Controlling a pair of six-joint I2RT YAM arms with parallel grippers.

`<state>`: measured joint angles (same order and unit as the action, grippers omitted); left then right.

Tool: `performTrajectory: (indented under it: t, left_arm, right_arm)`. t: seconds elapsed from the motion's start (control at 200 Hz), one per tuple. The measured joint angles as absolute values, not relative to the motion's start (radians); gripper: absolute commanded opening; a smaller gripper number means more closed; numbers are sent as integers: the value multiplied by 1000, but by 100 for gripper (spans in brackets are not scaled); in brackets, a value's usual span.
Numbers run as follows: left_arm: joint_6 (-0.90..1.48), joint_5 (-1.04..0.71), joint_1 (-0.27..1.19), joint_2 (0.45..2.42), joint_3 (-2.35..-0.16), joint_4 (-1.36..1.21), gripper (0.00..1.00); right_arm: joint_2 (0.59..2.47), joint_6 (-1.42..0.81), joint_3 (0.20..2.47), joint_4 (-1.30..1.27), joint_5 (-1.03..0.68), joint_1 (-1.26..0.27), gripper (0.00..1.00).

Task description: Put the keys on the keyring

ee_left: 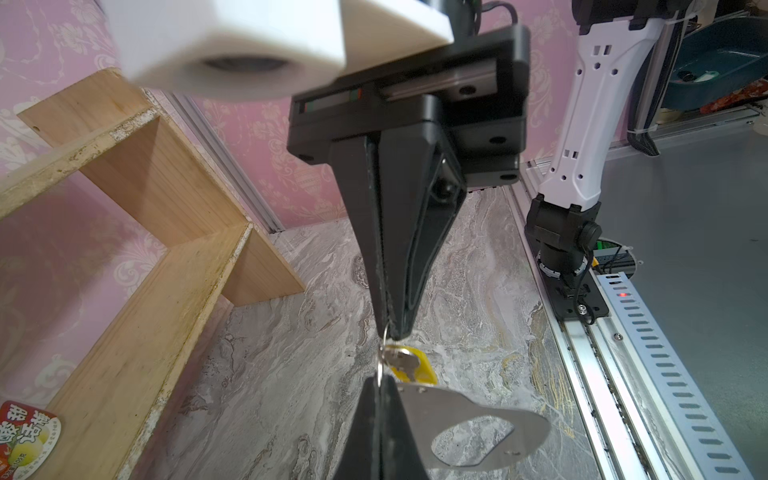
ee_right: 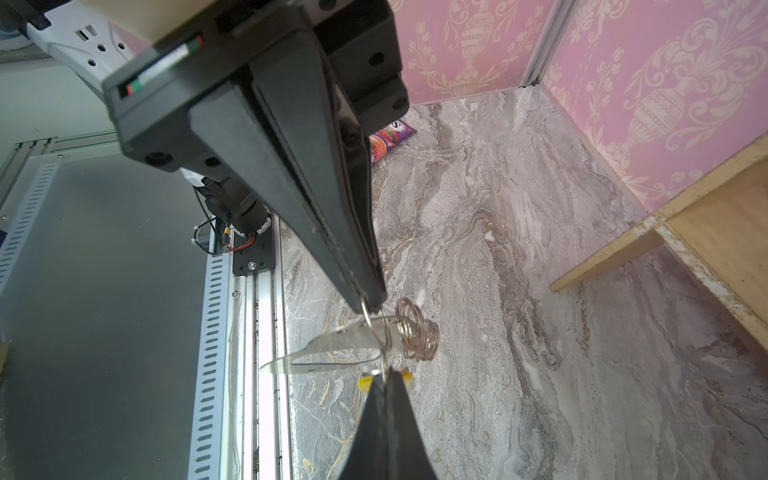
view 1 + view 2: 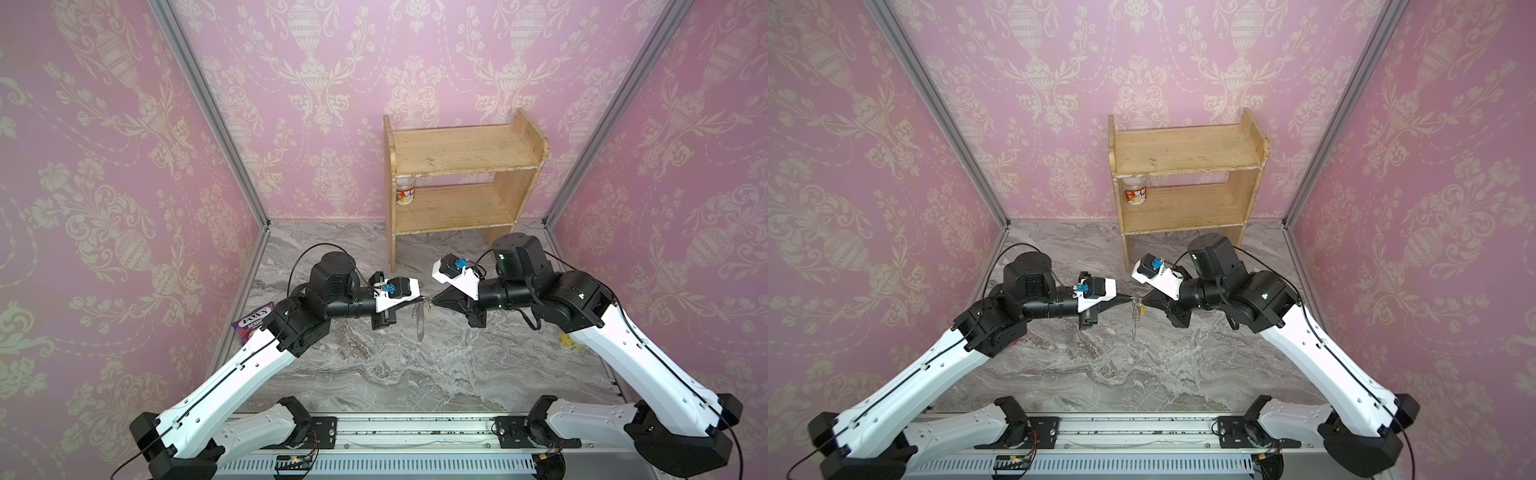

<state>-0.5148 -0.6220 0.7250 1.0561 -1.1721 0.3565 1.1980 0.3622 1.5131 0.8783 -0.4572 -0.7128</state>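
Noted nearest the camera head a metal rail (image 3: 415, 430) along the front edge, with the left arm (image 3: 232, 374) and right arm (image 3: 648, 365) rooted on it and stretched inward over the grey marble tabletop (image 3: 374, 365). Found the left gripper (image 3: 423, 298) and the right gripper (image 3: 435, 300) tip to tip in the air above the middle of the marble in both top views, clear of the surface. Saw in the left wrist view the left gripper's jaws pressed together on one thin ring of the keyring (image 1: 449, 405), and the right gripper's jaws pinched tight on the opposite side of that same ring. Found the keyring's flat silver plate, with its cut-out, hanging in the air just beside the left gripper's tip. Spotted the key (image 1: 399, 360) between the two tips, its head against the ring, with the yellow tag (image 1: 424, 372) touching it from behind; could not tell whether threaded on. Made out in the right wrist view a cluster of spare rings (image 2: 417, 332) bunched at the plate's edge. Saw farther left a purple candy packet (image 3: 253, 320) lying by the wall. Found at the back a wooden shelf (image 3: 461, 149) standing on the marble, a small labelled jar (image 3: 405, 193) on its lower board, and pink patterned wallpaper (image 3: 332, 62) behind.
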Motion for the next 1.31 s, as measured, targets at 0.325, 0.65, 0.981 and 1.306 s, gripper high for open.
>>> performTrajectory:
  t: [0.325, 0.65, 0.981, 1.306]
  left_arm:
    - [-515, -622, 725, 1056, -1172, 356, 0]
    - [-515, -621, 725, 1056, -1172, 356, 0]
    - [-447, -619, 725, 1054, -1158, 320, 0]
    - [-273, -622, 725, 1015, -1076, 280, 0]
  right_arm:
    - [1198, 362, 1513, 878, -457, -713, 0]
    - [1198, 362, 1512, 877, -456, -713, 0]
    - [1126, 276, 1422, 822, -419, -717, 0]
    - [1105, 258, 1400, 832, -432, -727, 0]
